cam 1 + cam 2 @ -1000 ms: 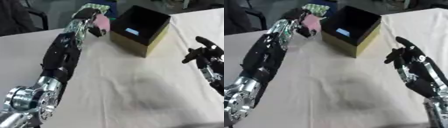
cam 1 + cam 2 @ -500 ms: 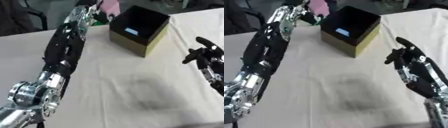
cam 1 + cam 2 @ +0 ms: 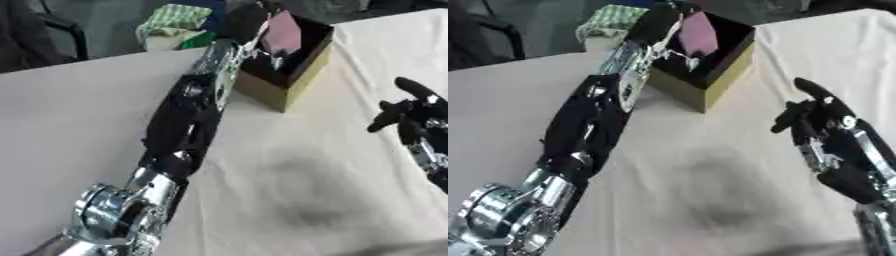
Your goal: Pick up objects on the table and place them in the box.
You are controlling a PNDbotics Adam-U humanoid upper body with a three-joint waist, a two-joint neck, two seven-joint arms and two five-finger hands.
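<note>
Left eye view shows the left arm stretched diagonally across the table from the near left corner toward the far edge; its left hand hangs over the box, fingers closed around a pink object, which sits above the box's open top, tilted, with its lower edge inside the dark opening; whether it touches the box's walls or floor cannot be told; the box is black inside with tan outer walls and stands near the far edge of the table, a little right of the middle, one corner pointing toward the robot; the forearm crosses the box's left wall, hiding part of it; the table is covered with a pale cloth, which carries a faint darker patch toward the near edge; beyond the far edge, just left of the box, lies a green-and-white checked thing, apart from the table's cloth as far as can be seen; the right hand shows best in the right eye view, raised near the right edge of the table, well apart from the box; it holds nothing, its fingers relaxed and slightly bent, spread with the tips pointing toward the far edge and the thumb reaching toward the table's middle.
</note>
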